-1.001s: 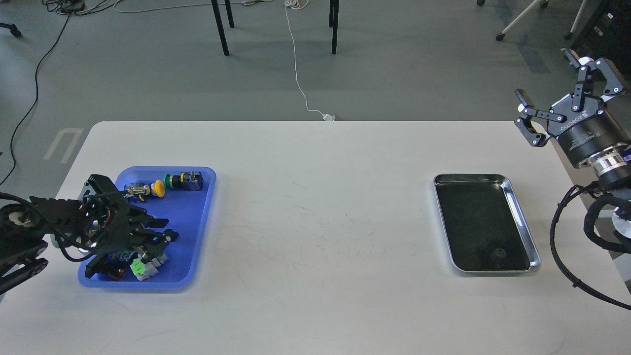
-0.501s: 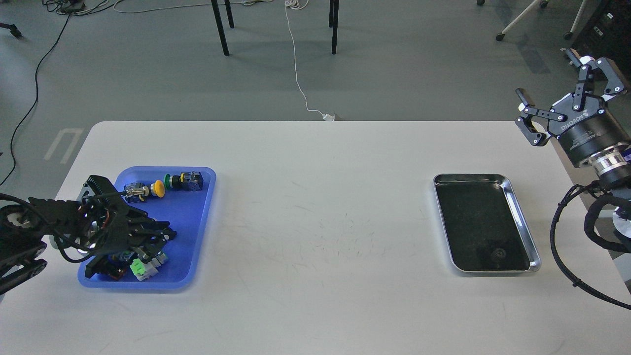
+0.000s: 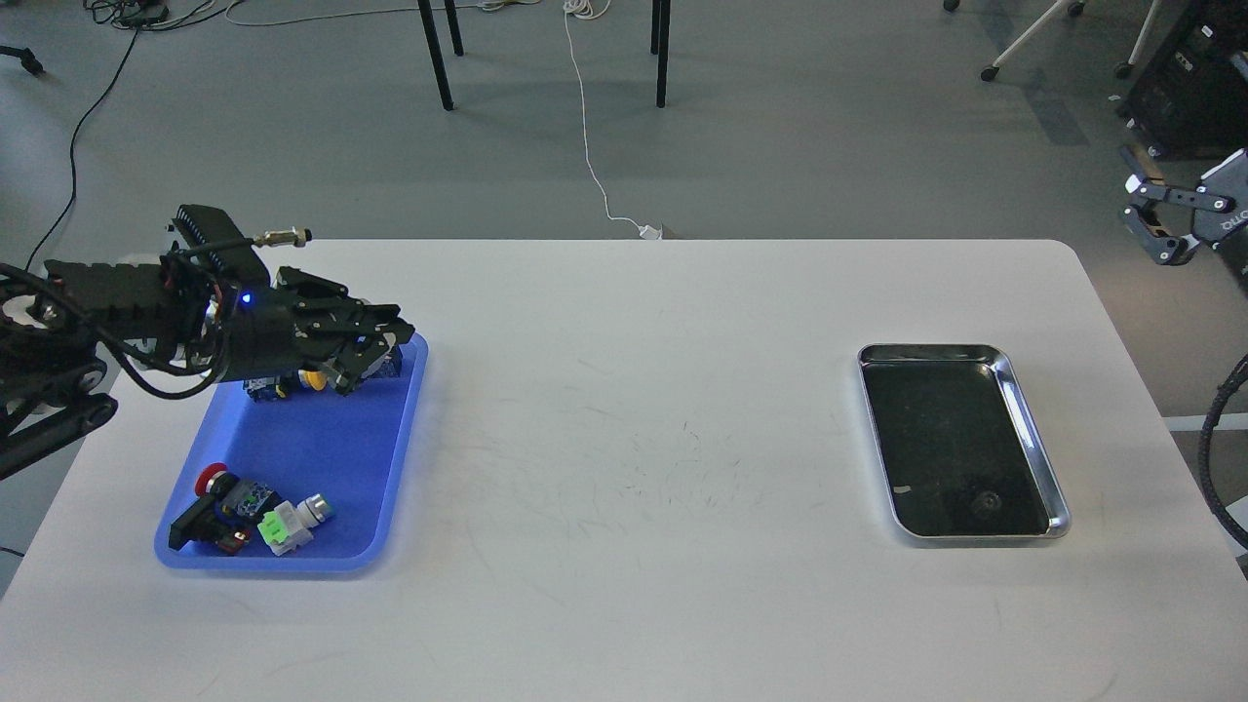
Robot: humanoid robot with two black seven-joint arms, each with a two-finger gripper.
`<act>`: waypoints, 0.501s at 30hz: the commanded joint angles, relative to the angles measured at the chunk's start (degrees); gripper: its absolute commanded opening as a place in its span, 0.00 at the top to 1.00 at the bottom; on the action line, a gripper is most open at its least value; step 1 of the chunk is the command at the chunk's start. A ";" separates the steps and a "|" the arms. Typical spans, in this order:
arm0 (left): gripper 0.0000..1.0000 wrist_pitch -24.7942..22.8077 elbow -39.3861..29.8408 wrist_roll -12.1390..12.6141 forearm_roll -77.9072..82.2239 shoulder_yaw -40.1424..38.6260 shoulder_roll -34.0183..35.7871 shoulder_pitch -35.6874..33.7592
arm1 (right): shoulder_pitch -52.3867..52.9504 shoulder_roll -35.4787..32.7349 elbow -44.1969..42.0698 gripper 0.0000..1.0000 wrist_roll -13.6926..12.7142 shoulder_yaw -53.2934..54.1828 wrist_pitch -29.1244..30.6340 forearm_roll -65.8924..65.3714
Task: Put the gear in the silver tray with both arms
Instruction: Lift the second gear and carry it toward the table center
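The silver tray (image 3: pixel 1033 439) lies on the right part of the white table, its dark bottom bare. My left gripper (image 3: pixel 369 353) hovers over the far end of the blue tray (image 3: pixel 322 448). Its fingers are drawn together on a small dark part, the gear, which is hard to tell from the black fingers. My right gripper (image 3: pixel 1185 219) is at the right edge of the view, beyond the table's far right corner and away from the silver tray. It is partly cut off, with its fingers spread and nothing between them.
The blue tray holds a red push button (image 3: pixel 210 480), a green and white block (image 3: pixel 278 529), and a yellow-capped part (image 3: pixel 312 378) under my left gripper. Chair legs and a white cable are on the floor beyond the table.
My left gripper closed at the near end of the blue tray, then rose and moved toward the tray's far end. My right gripper moved right, partly out of view.
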 commanded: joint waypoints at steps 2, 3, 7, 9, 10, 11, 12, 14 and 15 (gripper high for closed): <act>0.86 0.01 0.15 4.89 0.07 0.42 -11.52 -2.03 | -4.30 -3.69 -0.20 0.04 0.09 -0.03 0.18 0.00; 0.86 -0.07 0.24 5.86 0.24 0.59 -13.28 -2.03 | -5.09 -4.13 -0.37 0.04 0.09 -0.03 0.01 0.00; 0.85 -0.86 1.81 7.71 0.86 1.12 -23.90 -1.94 | -8.96 -6.32 -0.12 0.04 2.62 -0.03 0.18 0.00; 0.85 -2.09 4.44 7.89 1.91 2.61 -29.10 -2.03 | -9.75 -7.03 0.50 0.04 3.60 -0.03 0.27 0.09; 0.85 -2.36 5.76 7.89 2.70 3.75 -31.29 -2.03 | -9.84 -7.03 1.02 0.04 3.60 -0.11 0.09 0.09; 0.85 -2.36 6.65 7.89 3.49 4.80 -32.79 -2.03 | -9.84 -7.03 1.20 0.04 3.60 -0.11 0.01 0.09; 0.85 -2.36 7.61 7.89 4.28 5.86 -34.38 -1.94 | -9.84 -7.03 1.38 0.04 3.60 -0.29 0.00 0.09; 0.85 -2.36 9.28 7.98 5.08 7.27 -37.36 -1.77 | -9.93 -7.03 1.47 0.04 3.60 -0.73 0.00 0.00; 0.85 -2.36 9.81 8.07 5.08 7.54 -38.68 -1.59 | -9.93 -6.95 1.47 0.04 3.60 -0.82 -0.08 0.00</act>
